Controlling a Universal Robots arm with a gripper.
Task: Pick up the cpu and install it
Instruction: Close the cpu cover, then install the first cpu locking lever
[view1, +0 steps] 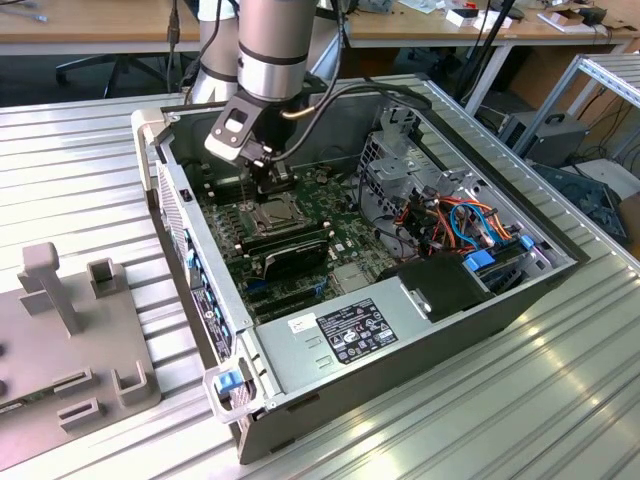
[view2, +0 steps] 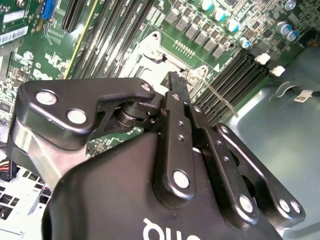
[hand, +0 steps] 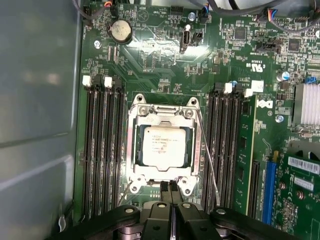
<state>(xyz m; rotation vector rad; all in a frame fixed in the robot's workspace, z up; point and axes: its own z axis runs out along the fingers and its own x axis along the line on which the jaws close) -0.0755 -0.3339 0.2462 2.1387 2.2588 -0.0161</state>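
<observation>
The cpu (hand: 165, 146), a silver-grey square chip, lies flat inside the metal-framed socket (hand: 134, 150) on the green motherboard (hand: 150, 50). In the exterior view the cpu (view1: 271, 212) sits in the open computer case (view1: 400, 330). My gripper (hand: 172, 192) hovers at one edge of the socket, its two black fingers pressed together with nothing between them. It is apart from the chip. In the exterior view the gripper (view1: 272, 182) hangs just above the socket. In the second wrist view the gripper (view2: 175, 82) has its tips near the socket frame (view2: 150, 55).
Rows of black memory slots (hand: 102, 150) flank the socket, and a thin metal lever (hand: 207, 155) runs along one side. Black cards (view1: 290, 250), orange and blue cables (view1: 450, 220) and a power supply (view1: 350, 330) fill the case. A grey fixture (view1: 70, 330) lies at the exterior view's left.
</observation>
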